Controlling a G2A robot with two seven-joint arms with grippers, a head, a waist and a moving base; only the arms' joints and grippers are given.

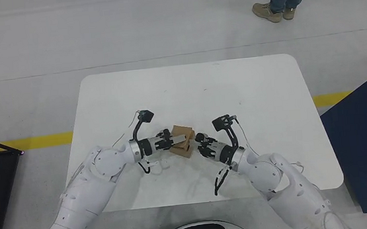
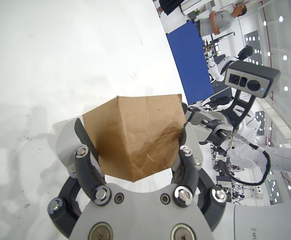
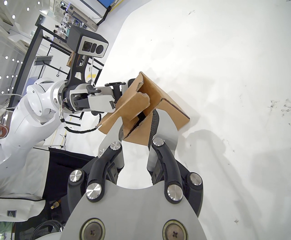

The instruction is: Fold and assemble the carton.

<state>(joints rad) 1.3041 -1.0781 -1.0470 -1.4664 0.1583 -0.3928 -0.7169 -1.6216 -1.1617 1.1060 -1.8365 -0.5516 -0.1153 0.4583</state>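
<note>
The partly folded brown carton (image 1: pixel 181 140) sits on the white desk (image 1: pixel 247 88) near its middle, between the arms, with the left pincer (image 2: pixel 130 130) spread wide around its sides and the right pincer (image 3: pixel 138 125) partly closed at one end.

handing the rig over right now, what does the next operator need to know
Left gripper: open around the carton body, a finger on each side.
Right gripper: partly closed at its opposite end.
Carton: between both, resting on the table.
Done: walls partly folded up.
Left: end flaps loose and untucked; close them.
</note>
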